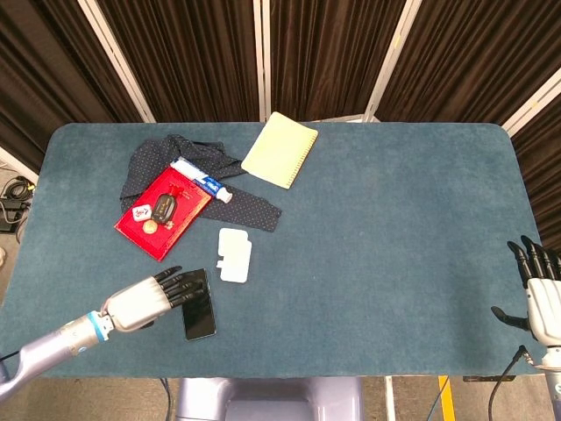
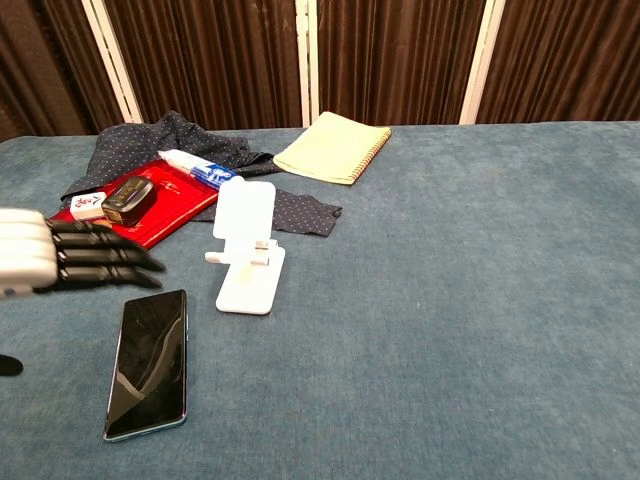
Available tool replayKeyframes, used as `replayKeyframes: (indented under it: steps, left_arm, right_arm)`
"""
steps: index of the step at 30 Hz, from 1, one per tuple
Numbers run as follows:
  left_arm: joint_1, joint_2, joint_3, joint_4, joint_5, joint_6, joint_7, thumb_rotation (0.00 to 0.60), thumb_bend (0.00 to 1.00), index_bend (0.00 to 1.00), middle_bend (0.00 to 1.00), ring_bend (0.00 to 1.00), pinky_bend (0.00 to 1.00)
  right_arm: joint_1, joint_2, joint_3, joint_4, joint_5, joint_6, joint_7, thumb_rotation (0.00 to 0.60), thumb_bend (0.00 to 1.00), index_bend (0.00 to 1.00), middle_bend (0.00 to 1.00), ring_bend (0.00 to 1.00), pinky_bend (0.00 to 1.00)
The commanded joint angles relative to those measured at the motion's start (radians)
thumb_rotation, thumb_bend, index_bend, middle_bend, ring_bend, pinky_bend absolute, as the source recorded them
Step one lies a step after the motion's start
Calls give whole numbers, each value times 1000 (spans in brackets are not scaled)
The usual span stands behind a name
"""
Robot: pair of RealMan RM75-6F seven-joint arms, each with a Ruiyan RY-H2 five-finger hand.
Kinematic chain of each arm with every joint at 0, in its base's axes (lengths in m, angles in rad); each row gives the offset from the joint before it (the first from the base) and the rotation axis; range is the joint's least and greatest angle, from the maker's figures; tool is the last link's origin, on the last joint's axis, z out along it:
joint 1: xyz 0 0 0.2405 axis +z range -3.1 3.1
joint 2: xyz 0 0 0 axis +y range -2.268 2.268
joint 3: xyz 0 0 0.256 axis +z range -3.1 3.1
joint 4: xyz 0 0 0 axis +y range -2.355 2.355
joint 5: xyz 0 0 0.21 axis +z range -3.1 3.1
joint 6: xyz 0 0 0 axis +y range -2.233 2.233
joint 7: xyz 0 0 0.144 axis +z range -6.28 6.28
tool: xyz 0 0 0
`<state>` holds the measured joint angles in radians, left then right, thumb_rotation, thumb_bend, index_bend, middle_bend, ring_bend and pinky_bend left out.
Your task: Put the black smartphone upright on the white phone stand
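Phone (image 1: 198, 304) lies flat on the blue counter (image 1: 377, 228), just left of the white stand (image 2: 246, 257). Left hand (image 1: 151, 298) hovers by the phone's left edge, fingers straight and empty, possibly above it. Right hand (image 1: 541, 296) waits at the counter's right edge, fingers spread, empty.
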<state>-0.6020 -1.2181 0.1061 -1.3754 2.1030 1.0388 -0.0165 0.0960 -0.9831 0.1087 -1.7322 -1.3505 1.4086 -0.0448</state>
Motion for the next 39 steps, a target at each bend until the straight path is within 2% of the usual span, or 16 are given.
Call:
replayKeyframes:
  steps: [1,6,17,30,39]
  left_arm:
    - [-62,-66,37,110,95,53,-42,600,0,18,0,26,110]
    - [-109,-123,77,217,135,67,-104,600,0,26,0,41,119]
    - [-172,-232,117,385,130,93,-157,600,0,32,0,49,129]
    - [-211,-287,154,481,67,85,-169,600,0,46,0,71,140]
    - [-240,-307,175,466,41,75,-157,600,0,102,29,114,186]
  right_arm:
    - [1,-2,5,5,17,-6,-2,600,0,0,0,0,0]
    - [0,-2,12,12,35,-8,2,600,0,0,0,0,0]
    - [-2,1,17,19,50,-13,13,600,0,0,0,0,0]
    - [2,0,18,24,60,-27,16,600,0,0,0,0,0]
    - [2,3,17,22,64,-34,18,600,0,0,0,0,0]
